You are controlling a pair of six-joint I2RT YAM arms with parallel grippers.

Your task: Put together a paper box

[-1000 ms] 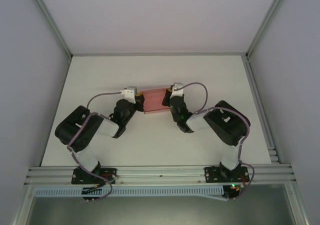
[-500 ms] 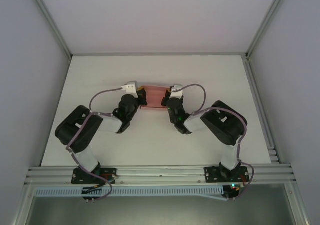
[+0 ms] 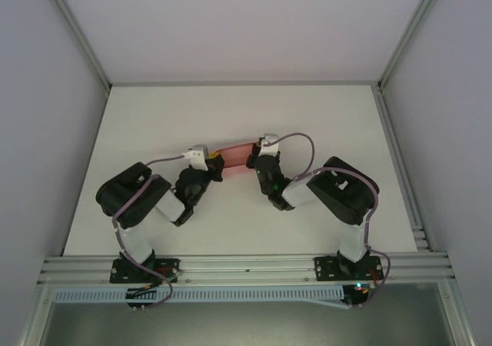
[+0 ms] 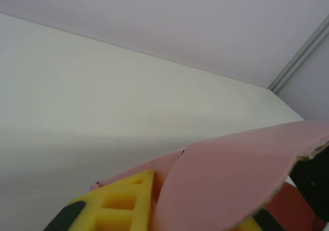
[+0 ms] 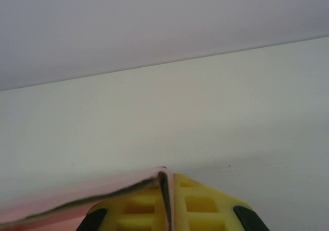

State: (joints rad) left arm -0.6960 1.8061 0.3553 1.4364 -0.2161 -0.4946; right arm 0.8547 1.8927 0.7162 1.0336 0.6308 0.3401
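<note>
The paper box (image 3: 234, 155), pale pink card, hangs between my two grippers above the middle of the white table (image 3: 238, 108). My left gripper (image 3: 214, 163) is opening at its left end. In the left wrist view a yellow finger (image 4: 121, 203) presses against the paper box (image 4: 236, 179), whose curved flap rises to the right. My right gripper (image 3: 253, 157) is shut on the right end. In the right wrist view the thin edge of the paper box (image 5: 77, 197) is clamped between the yellow fingers (image 5: 205, 205).
Grey enclosure walls (image 3: 46, 131) and aluminium posts (image 3: 400, 46) ring the table. An aluminium rail (image 3: 246, 267) with both arm bases runs along the near edge. Bare tabletop lies behind the grippers.
The left arm has pulled back toward its base and its gripper has dropped slightly nearer. The box now slants, its right end farther back. The right gripper barely shifted.
</note>
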